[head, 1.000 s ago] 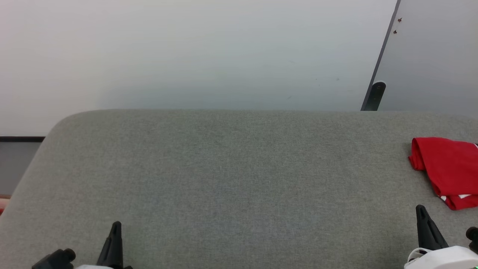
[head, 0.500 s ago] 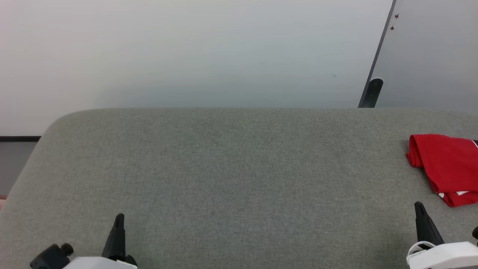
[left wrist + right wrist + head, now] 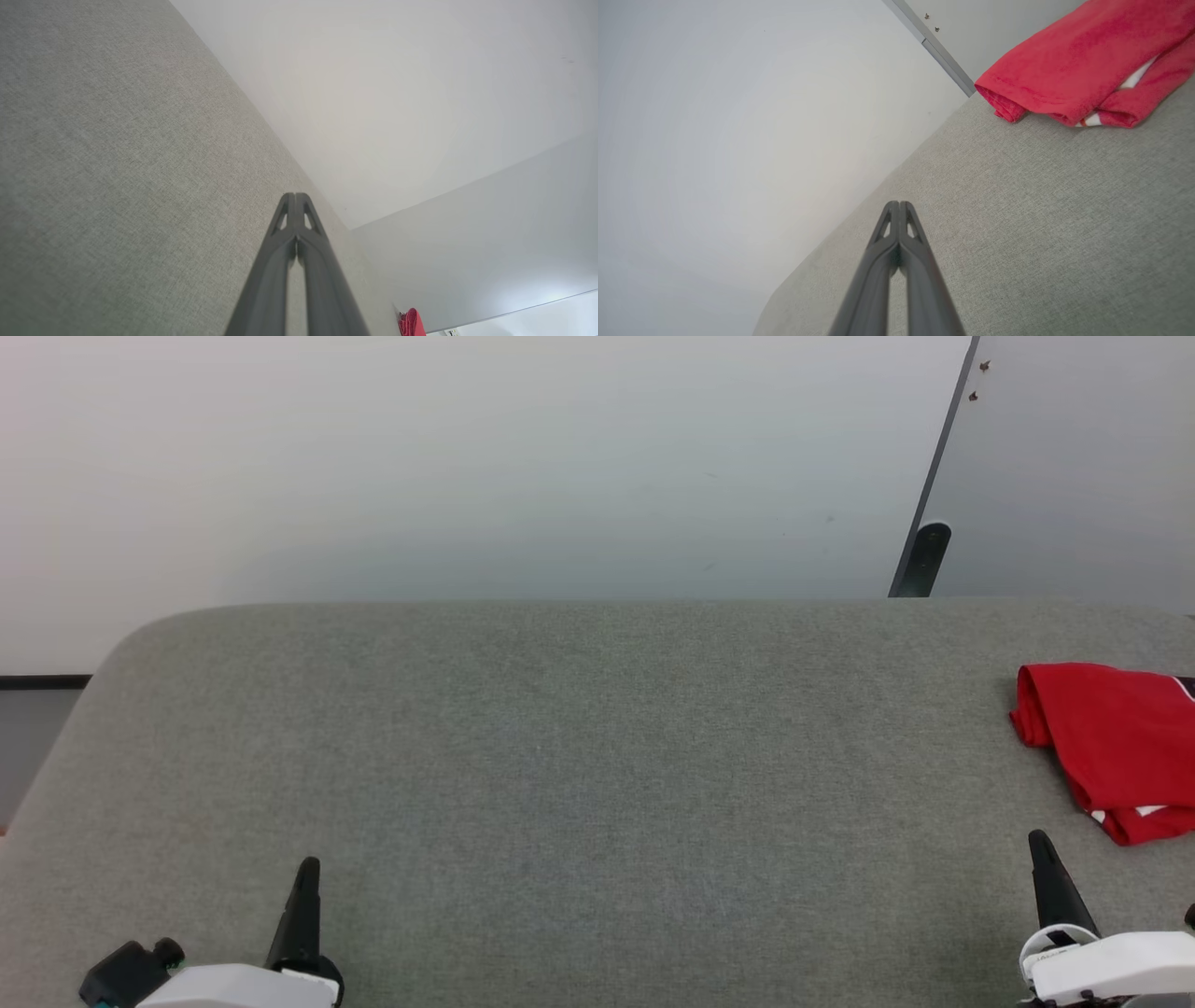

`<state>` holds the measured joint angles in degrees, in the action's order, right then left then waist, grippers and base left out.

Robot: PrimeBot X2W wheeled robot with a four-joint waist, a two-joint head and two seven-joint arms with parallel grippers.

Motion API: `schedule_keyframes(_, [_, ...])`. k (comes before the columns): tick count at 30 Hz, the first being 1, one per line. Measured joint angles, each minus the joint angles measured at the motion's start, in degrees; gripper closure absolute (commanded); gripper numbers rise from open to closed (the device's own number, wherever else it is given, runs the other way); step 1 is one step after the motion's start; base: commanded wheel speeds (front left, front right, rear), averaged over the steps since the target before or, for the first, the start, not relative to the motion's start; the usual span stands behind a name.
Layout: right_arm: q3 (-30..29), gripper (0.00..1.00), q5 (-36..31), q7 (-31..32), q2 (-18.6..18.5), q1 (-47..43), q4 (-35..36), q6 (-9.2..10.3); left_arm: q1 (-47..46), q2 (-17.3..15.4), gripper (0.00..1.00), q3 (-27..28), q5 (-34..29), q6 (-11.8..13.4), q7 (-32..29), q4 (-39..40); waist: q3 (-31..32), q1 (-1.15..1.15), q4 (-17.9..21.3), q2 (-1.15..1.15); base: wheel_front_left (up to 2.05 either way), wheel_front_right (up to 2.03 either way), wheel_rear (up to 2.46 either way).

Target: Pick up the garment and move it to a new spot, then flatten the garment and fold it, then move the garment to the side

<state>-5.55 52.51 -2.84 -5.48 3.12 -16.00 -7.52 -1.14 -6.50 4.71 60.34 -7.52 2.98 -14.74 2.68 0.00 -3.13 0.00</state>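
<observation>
The garment lies bunched at the right edge of the grey pad, with nothing touching it. The right gripper is near it, jaws pressed together and empty. The left gripper, well apart, is likewise closed and empty.

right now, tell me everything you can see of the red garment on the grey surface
The garment is a bright red, soft-looking cloth, folded into a loose bundle with a rolled fold along its left edge. A bit of white with red stripe trim peeks out at its near edge. It lies at the far right of the grey fabric surface, partly cut off by the head view's edge. Only that surface touches it; the shut right gripper sits apart, nearer the robot.
</observation>
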Motion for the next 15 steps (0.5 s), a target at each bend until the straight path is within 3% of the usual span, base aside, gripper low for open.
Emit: schedule_keyframes(15, [-0.3, 1.0, 10.2, 2.4, 0.5, 1.0, 0.5, 0.01, -1.2, 0.9, 1.0, 0.5, 8.1, 0.0, -2.5, 0.2, -0.6, 0.0, 0.6, 0.0, 0.0, 0.0, 0.0])
